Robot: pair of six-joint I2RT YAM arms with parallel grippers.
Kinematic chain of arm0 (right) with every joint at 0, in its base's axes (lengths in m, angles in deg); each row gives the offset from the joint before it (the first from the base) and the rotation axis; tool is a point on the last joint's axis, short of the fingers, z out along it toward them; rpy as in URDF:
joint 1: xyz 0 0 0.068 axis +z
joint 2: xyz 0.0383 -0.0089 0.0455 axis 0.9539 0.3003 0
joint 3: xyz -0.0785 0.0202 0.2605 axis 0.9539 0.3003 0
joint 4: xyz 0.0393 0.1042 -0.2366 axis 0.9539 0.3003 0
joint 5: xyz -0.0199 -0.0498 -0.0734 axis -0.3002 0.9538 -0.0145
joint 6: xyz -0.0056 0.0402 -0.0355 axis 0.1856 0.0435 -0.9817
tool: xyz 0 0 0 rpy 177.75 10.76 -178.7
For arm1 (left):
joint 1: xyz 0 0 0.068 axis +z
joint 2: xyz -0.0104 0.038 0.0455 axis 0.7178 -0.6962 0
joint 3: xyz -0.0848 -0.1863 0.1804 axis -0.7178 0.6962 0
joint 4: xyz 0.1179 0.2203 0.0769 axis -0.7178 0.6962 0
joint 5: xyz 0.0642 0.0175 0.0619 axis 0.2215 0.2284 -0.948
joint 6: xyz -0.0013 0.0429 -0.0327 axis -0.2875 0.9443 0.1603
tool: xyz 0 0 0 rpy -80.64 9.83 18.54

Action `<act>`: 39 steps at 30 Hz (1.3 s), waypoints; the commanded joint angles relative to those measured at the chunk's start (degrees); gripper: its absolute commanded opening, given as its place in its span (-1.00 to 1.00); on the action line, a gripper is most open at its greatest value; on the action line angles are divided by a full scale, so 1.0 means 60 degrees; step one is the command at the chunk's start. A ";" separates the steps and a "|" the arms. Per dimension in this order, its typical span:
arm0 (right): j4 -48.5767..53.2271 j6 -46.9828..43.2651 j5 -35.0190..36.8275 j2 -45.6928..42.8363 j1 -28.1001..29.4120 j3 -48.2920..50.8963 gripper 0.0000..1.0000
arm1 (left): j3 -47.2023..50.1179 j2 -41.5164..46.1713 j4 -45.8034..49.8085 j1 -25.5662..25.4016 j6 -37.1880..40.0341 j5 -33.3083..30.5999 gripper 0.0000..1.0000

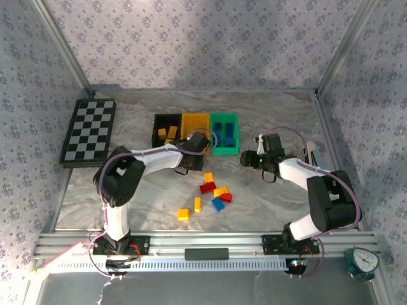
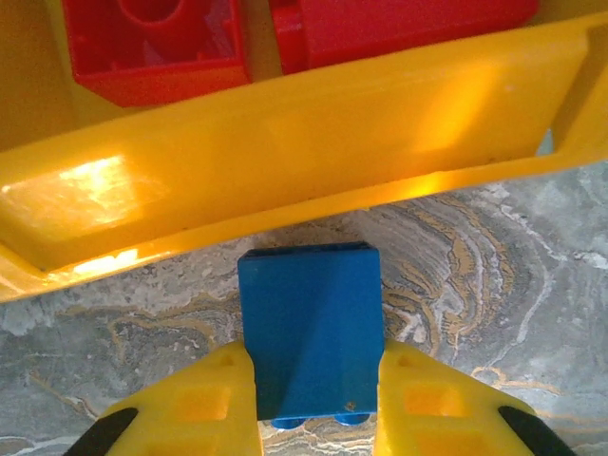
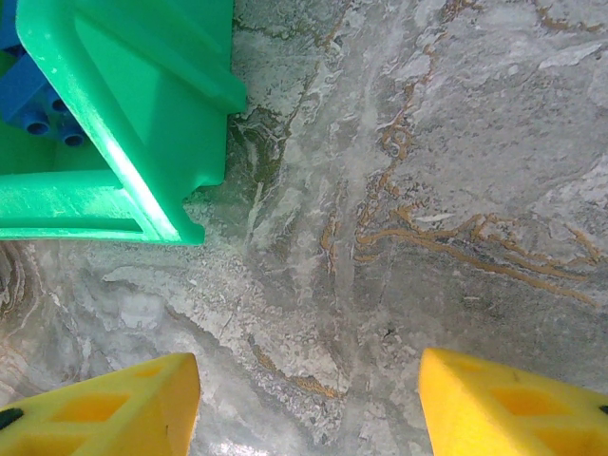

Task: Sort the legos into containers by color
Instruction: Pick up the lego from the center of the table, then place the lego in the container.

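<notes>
A blue lego [image 2: 311,328] sits on the marble table just in front of the yellow container [image 2: 285,142], and my left gripper [image 2: 315,359] is shut on its two sides. Two red legos [image 2: 152,47] lie inside that yellow container. From above, the left gripper [image 1: 196,152] is at the near edge of the yellow container [image 1: 194,124], between the black container [image 1: 157,130] with yellow legos and the green container [image 1: 224,147] with blue ones. My right gripper [image 3: 309,372] is open over bare table, right of the green container [image 3: 123,104].
Several loose red, yellow and blue legos [image 1: 213,194] lie in a cluster in the middle of the table, nearer than the containers. A black-and-white checkerboard [image 1: 89,132] lies at the far left. Patterned walls close in the table at the back and sides.
</notes>
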 commanded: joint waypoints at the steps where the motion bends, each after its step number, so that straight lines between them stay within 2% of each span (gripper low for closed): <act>1: 0.0161 0.0123 -0.0051 -0.0188 0.0012 -0.0180 0.28 | 0.0174 0.0409 0.0073 -0.0062 -0.0005 0.0095 -0.57; 6: 0.0196 0.0105 -0.0030 -0.0082 0.0035 -0.0219 0.28 | 0.0119 0.0909 0.0187 -0.0363 0.0208 -0.0070 -0.56; 10: 0.0158 0.0098 0.0001 -0.0067 0.0067 -0.0208 0.28 | -0.0374 0.1162 0.0626 -0.0882 0.0665 -0.0711 -0.56; 15: 0.0124 0.0113 0.0008 -0.0107 0.0082 -0.0197 0.28 | -0.0806 0.1507 0.0308 -0.1342 0.1420 -0.1281 -0.57; 18: 0.0154 0.0112 0.0018 -0.0081 0.0070 -0.0204 0.28 | -0.1544 0.1095 0.0570 -0.1300 0.1769 -0.1556 -0.56; 26: 0.0148 0.0052 0.0141 -0.0082 0.0099 -0.0207 0.28 | -0.4817 -0.1025 0.1774 -0.1081 0.2377 -0.2035 -0.53; 36: 0.0232 -0.0092 0.0437 -0.0195 0.0032 -0.0221 0.28 | -0.8371 -0.3283 0.2667 -0.0187 0.2271 -0.0372 -0.29; 39: 0.0163 -0.0121 0.0519 -0.0171 0.0020 -0.0212 0.28 | -0.8725 -0.3491 0.2966 -0.0098 0.2295 0.0042 0.05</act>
